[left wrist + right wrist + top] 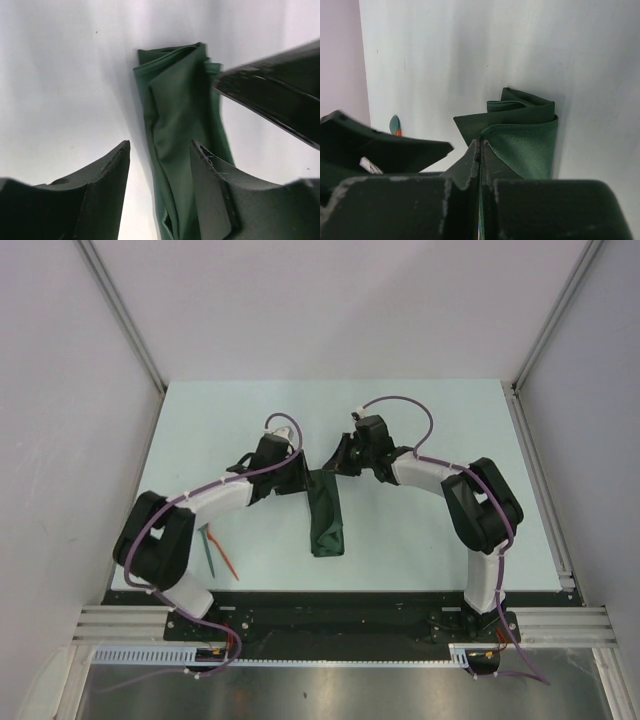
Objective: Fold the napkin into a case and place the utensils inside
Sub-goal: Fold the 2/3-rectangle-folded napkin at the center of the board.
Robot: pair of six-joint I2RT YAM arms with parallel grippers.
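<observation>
- A pale mint table [420, 430] sits between plain grey walls, with aluminium rails [340, 624] along its near edge where both arm bases are bolted.
- The dark green napkin [326, 518] lies near the middle of the table, folded into a long, narrow strip. It runs from between the two grippers back toward the bases.
- In the left wrist view the layers overlap loosely, with soft creases along the strip, and the end is not squared off.
- The left gripper [160, 147] has its fingers [102, 187] about half open. They straddle the strip without pinching it, and the cloth passes up between them.
- The right gripper [479, 150] has its fingers pressed together. The folded end of the napkin meets the tips, and a sliver of green shows in the seam between them, so it appears to pinch the cloth there.
- Both grippers meet at the far end of the strip, just beside each other.
- The teal utensil [210, 555] and the orange-red utensil [226, 562] lie crossed on the table by the left arm's elbow, well apart from the napkin.
</observation>
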